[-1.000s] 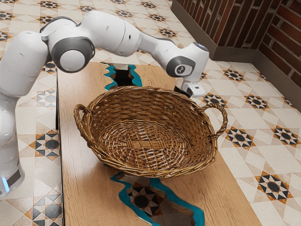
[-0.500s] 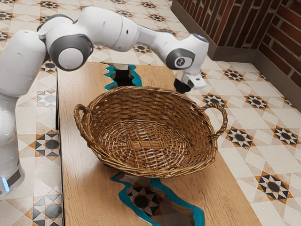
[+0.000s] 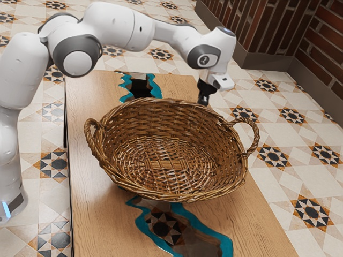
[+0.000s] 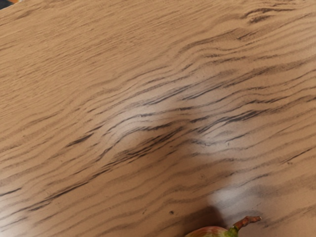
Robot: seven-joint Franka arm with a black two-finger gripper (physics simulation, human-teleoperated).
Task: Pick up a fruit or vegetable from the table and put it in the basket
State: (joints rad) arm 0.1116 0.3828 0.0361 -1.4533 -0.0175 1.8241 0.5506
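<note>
Behind the far rim of the wicker basket (image 3: 169,160), my gripper (image 3: 203,99) points down in the exterior view, its lower end close to or hidden by the rim. At the wrist view's lower edge is the top of a reddish-yellow fruit or vegetable (image 4: 210,232) with a green cap and a brown curved stem. It is at or just under my hand; whether it is held cannot be told. The basket stands upright with its woven floor bare.
The wooden table (image 3: 94,198) has dark inlays edged in turquoise in front of and behind the basket. Looped handles (image 3: 254,138) rise at the basket's two ends, one near my hand. Brick walls (image 3: 316,37) stand beyond the tiled floor.
My hand has risen behind the basket, and more of the black gripper has come into sight above the rim. The basket has stayed where it was.
</note>
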